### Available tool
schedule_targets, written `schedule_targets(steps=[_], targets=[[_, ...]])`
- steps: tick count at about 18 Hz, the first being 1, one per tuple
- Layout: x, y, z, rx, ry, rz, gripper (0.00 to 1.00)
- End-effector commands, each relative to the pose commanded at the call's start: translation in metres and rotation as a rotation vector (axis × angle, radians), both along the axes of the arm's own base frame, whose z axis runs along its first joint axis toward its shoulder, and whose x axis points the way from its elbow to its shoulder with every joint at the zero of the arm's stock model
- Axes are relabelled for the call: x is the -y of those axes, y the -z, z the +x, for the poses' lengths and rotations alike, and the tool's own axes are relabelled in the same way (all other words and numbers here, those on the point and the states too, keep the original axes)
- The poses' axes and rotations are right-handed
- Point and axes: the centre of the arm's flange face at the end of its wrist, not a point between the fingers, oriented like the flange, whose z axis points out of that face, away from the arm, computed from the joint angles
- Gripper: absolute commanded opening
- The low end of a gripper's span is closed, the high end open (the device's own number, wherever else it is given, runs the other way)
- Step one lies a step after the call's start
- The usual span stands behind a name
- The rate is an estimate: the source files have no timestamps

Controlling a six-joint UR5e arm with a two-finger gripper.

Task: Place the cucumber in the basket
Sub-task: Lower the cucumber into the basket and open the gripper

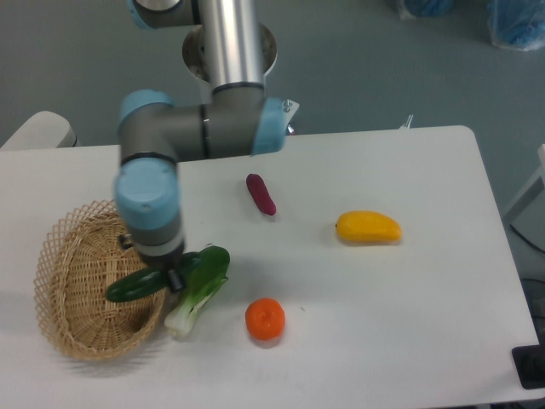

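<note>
The dark green cucumber [134, 285] hangs tilted over the right part of the tan wicker basket [64, 281], its left end lower than its right. My gripper [160, 273] is shut on the cucumber a little right of its middle, just inside the basket's right rim. The arm's wrist hides most of the fingers from above.
A bok choy [200, 285] lies right beside the gripper, just outside the basket. An orange [265, 319] sits in front, a purple eggplant [261, 194] behind, and a yellow mango [368, 227] to the right. The table's front edge is near.
</note>
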Motion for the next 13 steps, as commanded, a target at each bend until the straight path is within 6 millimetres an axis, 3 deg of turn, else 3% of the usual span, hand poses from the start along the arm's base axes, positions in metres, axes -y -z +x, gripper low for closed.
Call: schedule_targets(steps=[5,9,10,11,13], targets=[[-0.004,0.012,0.01,0.004,-0.112,-0.021,0.23],[-0.008,0.023,0.023,0.013,-0.129,-0.039,0.43],[-0.008,0.023,0.024,0.019,-0.128,-0.037,0.58],[-0.008,0.021,0.024,0.02,-0.126,-0.034,1.0],[-0.008,0.02,0.024,0.016,-0.129,-0.034,1.0]])
